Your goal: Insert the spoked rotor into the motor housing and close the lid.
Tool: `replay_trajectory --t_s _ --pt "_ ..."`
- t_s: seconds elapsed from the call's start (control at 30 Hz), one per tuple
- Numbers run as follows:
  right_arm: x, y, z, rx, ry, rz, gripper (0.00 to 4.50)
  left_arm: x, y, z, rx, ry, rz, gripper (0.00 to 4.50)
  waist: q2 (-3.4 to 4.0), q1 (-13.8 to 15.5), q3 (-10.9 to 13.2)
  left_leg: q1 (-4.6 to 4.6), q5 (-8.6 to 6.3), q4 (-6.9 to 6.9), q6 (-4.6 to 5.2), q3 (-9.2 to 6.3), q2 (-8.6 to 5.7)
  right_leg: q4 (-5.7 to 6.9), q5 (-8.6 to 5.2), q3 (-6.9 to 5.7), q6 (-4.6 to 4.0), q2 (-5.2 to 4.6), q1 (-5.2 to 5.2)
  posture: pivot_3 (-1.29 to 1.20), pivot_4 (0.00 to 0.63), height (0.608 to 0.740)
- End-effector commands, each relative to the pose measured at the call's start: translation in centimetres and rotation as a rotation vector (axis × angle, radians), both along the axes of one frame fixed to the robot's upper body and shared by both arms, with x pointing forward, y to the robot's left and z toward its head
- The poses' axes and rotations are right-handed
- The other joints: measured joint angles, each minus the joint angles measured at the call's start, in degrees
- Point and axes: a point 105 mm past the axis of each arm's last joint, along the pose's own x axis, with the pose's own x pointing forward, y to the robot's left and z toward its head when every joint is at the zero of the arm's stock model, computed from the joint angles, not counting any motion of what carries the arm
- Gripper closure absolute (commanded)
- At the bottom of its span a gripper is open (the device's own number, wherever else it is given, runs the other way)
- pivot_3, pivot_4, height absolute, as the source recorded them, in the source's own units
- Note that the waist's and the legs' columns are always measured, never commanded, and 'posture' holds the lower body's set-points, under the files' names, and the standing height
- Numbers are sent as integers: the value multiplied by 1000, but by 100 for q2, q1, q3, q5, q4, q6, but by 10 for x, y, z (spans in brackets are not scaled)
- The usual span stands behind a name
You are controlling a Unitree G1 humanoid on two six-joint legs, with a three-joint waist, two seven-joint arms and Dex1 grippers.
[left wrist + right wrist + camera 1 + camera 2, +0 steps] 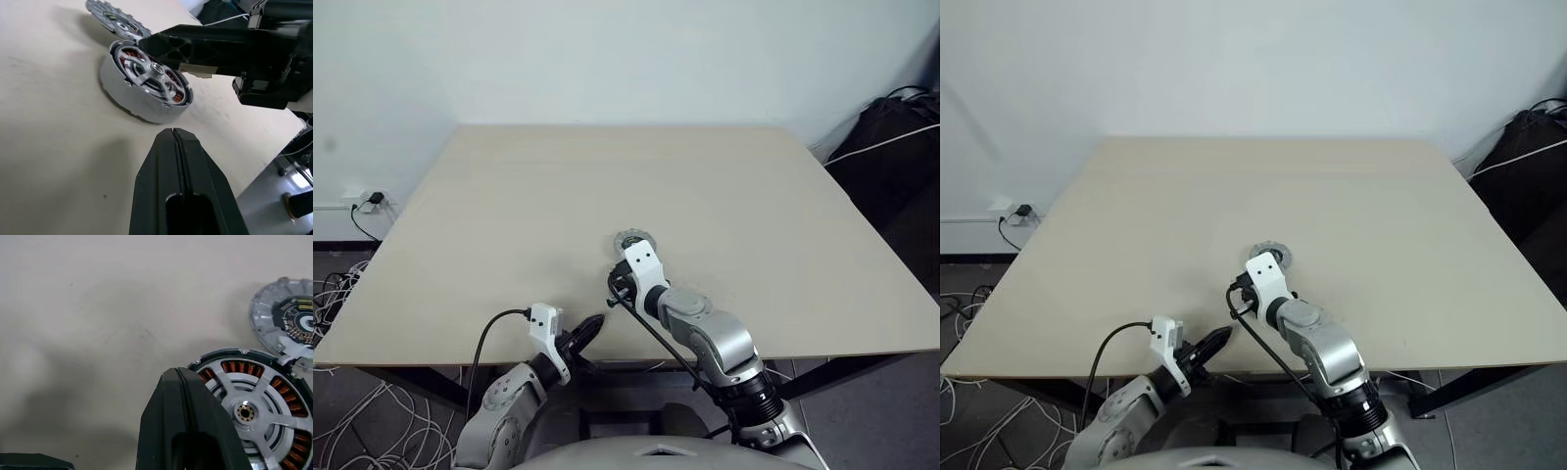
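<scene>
The spoked rotor (244, 412), shiny silver with a small hub, sits inside the motor housing (234, 367); copper windings show between its spokes. The lid (288, 323), dull grey with a notched rim and dark centre, lies flat on the table just beyond the housing, also seen from the head as the lid (630, 242). My right gripper (178, 372) is shut and empty, its tip at the housing's rim. From the head, the right wrist hides the housing. My left gripper (173, 132) is shut and empty, a short way from the housing, near the table's front edge.
The beige table (705, 186) stretches wide beyond the parts. Loose cables (342, 294) lie on the floor at the left by a wall socket. A black bag (901, 137) with a white cord sits at the far right.
</scene>
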Motion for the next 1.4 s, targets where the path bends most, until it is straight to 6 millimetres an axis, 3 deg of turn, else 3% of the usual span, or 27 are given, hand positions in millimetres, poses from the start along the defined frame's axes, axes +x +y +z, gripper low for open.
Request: replay_trajectory --t_s 0.03,0.17,0.27,0.53,0.7,0.77,0.9,1.0,1.1,1.2,1.37,1.4 --pt "-2 10 21 71 -68 69 4500 3 -3 12 -17 -48 -18 4479 0 1 0 0 0 0 0 0 0 0 0 0 0 0 0 0 0 740" --pt "0 5 35 121 -134 68 4500 3 -3 11 -13 -54 -15 4479 0 3 0 0 0 0 0 0 0 -1 0 0 0 0 0 0 0 740" --pt "11 -14 29 -19 -229 11 4500 5 -2 12 16 -85 5 4479 0 13 0 0 0 1 0 0 -1 -1 0 0 1 -1 1 0 0 740" --pt "25 -30 -8 -183 -215 -7 4500 6 -5 11 32 -103 3 4479 4 -13 -1 2 1 -2 -2 6 5 0 0 0 1 5 -4 0 0 740" --pt "18 -32 -43 -223 -94 26 4500 6 -6 14 35 -106 9 4479 2 -12 -20 4 2 2 -1 6 5 1 1 1 1 6 0 0 0 740" --pt "15 -34 -48 -244 -87 38 4500 6 -6 16 34 -107 15 4479 5 -12 -38 8 1 3 -1 7 5 2 1 1 2 5 5 0 0 740" --pt "23 -34 -24 -210 -156 46 4500 6 -6 18 33 -107 25 4479 10 1 -40 13 1 4 -1 6 5 4 1 1 3 2 9 0 0 740" --pt "27 -32 6 -247 -251 146 4500 7 -8 19 29 -107 24 4479 22 14 -30 10 1 5 -1 6 5 5 1 1 3 1 7 0 0 740" --pt "26 -34 19 -293 -266 233 4500 7 -11 17 27 -105 20 4479 30 17 -21 3 1 9 0 7 1 5 2 1 4 -3 -2 0 0 740" --pt "20 -38 23 -357 -225 338 3905 8 -14 16 21 -105 15 4500 30 21 -22 3 1 6 -1 6 5 4 1 -1 1 5 -4 0 0 740" --pt "8 -48 18 -458 -155 493 2301 8 -15 16 15 -104 17 4500 26 64 -20 1 1 9 2 5 -1 2 0 -3 0 2 -1 0 0 740" --pt "4 -49 16 -476 -139 541 2301 8 -15 15 14 -103 19 4500 26 66 -19 1 0 12 3 5 -1 2 1 -2 1 1 -1 0 0 740"
